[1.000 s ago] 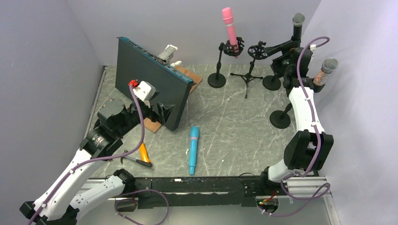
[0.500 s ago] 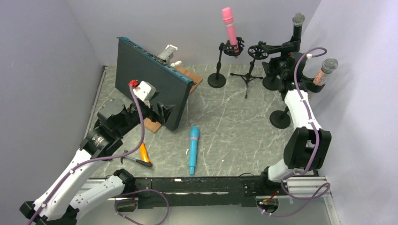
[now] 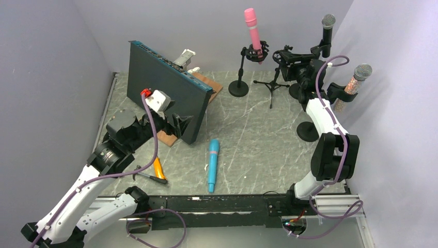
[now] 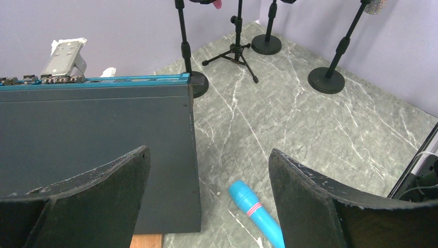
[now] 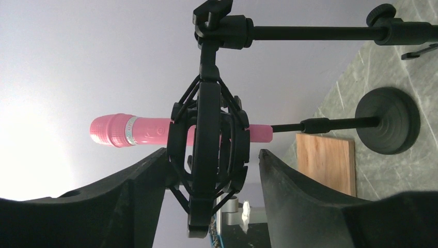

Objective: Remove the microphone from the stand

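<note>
Left tool: the left tool [image 4: 209,155] is spread wide with nothing between its fingers, raised over the left half of the grey marbled bench [image 3: 258,129].
Hammer: a black-handled hammer [image 3: 156,170] lies flat near the near-left corner.
Loose microphone: a bright blue microphone [image 3: 212,164] lies flat close to the middle of the near edge, its length running from near to far.
Panel: a dark grey flat panel with a teal top edge [image 3: 165,88] stands on its long side in the left half, resting on a thin wooden board [image 3: 166,137].
Glitter microphone: a glittery microphone with a silver grille [image 3: 356,78] sits tilted on a round-base stand [image 3: 309,131] by the right edge.
Right tool: the right tool [image 5: 212,152] is raised toward the far-right corner, its jaws part-way apart on either side of an empty black shock mount [image 5: 209,98] on a black tripod stand [image 3: 272,85]; I cannot tell whether the pads touch it.
Task microphone: the pink microphone [image 3: 253,28] sits in its own black cradle [image 3: 256,51] on a slim round-base stand [image 3: 238,88] near the middle of the far edge, just left of the tripod stand.
Black microphone: a black microphone with a silver grille [image 3: 327,33] stands upright in the far-right corner.
</note>
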{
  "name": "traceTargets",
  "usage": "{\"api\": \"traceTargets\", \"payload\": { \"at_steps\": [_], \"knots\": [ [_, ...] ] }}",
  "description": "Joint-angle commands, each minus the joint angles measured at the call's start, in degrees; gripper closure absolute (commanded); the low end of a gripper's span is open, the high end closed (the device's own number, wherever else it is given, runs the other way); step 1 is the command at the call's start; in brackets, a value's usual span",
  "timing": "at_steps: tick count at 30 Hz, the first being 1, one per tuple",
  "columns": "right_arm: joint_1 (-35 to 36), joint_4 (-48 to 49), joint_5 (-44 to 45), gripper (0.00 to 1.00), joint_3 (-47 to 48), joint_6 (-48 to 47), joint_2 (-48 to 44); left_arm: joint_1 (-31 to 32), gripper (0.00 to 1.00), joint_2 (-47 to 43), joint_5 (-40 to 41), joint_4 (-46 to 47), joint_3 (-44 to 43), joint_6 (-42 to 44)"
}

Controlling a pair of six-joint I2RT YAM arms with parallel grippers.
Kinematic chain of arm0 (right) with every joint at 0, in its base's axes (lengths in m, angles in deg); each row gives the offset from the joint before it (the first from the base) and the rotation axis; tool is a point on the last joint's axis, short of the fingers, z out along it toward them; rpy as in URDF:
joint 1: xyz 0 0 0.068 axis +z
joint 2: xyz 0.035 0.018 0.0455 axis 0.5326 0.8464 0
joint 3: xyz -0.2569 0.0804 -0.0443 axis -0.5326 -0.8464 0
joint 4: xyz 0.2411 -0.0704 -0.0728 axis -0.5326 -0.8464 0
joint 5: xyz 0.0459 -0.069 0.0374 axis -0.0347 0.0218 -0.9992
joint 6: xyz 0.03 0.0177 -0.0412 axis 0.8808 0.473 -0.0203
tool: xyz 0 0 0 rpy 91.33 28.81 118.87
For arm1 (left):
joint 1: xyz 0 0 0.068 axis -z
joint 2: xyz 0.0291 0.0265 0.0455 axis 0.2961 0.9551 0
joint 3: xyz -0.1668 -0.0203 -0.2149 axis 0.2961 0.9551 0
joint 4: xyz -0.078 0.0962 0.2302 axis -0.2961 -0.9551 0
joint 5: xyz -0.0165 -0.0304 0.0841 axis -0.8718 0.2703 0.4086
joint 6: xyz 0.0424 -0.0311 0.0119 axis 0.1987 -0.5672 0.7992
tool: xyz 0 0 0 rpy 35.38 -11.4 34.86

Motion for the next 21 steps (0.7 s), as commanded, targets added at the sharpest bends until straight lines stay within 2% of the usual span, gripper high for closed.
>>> {"api": "traceTargets", "payload": {
  "at_steps": [1,3,5,13,21],
  "knots": [
    [-0.06,5.35,0.13,0.43,-0.07,1.70,0.67,0.29,0.12,-0.61,-0.09,2.69,-0.06,0.30],
    [-0.15,6.07,0.44,0.53,-0.84,1.84,0.51,0.34,0.12,-0.62,-0.09,2.69,-0.06,0.29],
    [-0.10,6.01,0.02,0.57,-1.02,1.48,0.53,0.26,0.12,-0.55,-0.20,2.67,-0.04,0.29],
    [-0.11,6.10,-4.25,0.61,-0.37,0.13,-1.23,0.27,0.12,-0.44,-0.24,2.76,0.03,0.21],
    [-0.14,6.09,-8.51,0.62,-6.91,-0.10,-11.06,0.31,0.12,-0.44,-0.76,2.80,0.02,-0.10]
  ]
}}
